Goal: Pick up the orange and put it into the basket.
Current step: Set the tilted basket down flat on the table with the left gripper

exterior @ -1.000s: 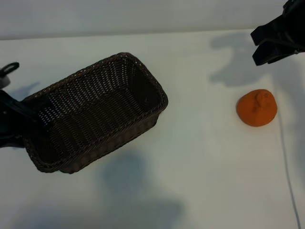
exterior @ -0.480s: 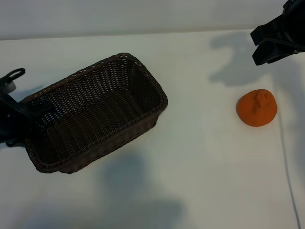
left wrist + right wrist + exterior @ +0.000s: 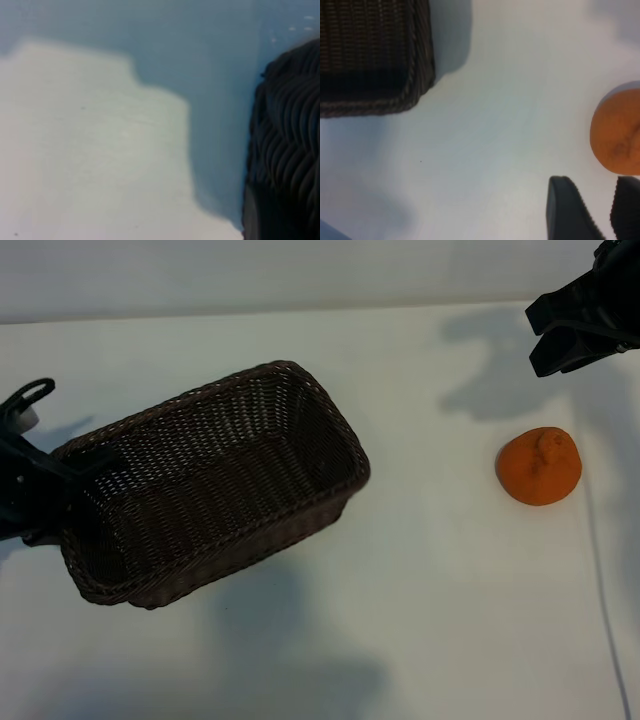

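Note:
The dark brown woven basket (image 3: 235, 545) rests at an angle on the table's left half, with a shadow beside it. My left gripper (image 3: 68, 476) is shut on the rim of its left short wall, one finger inside. In the left wrist view only a strip of basket weave (image 3: 290, 140) shows. The orange (image 3: 540, 466) sits alone on the table at the right, well apart from the basket. My right gripper (image 3: 548, 336) hovers behind the orange, open and empty. In the right wrist view the orange (image 3: 617, 132) lies just beyond that gripper (image 3: 606, 210), with the basket (image 3: 417, 55) farther off.
A white table (image 3: 430, 590) stretches between basket and orange. A thin dark cable (image 3: 600, 580) runs along the table's right side, down from near the orange.
My left gripper closed on the basket's left end. The basket then shifted a little to the right. The orange and the right arm stayed still.

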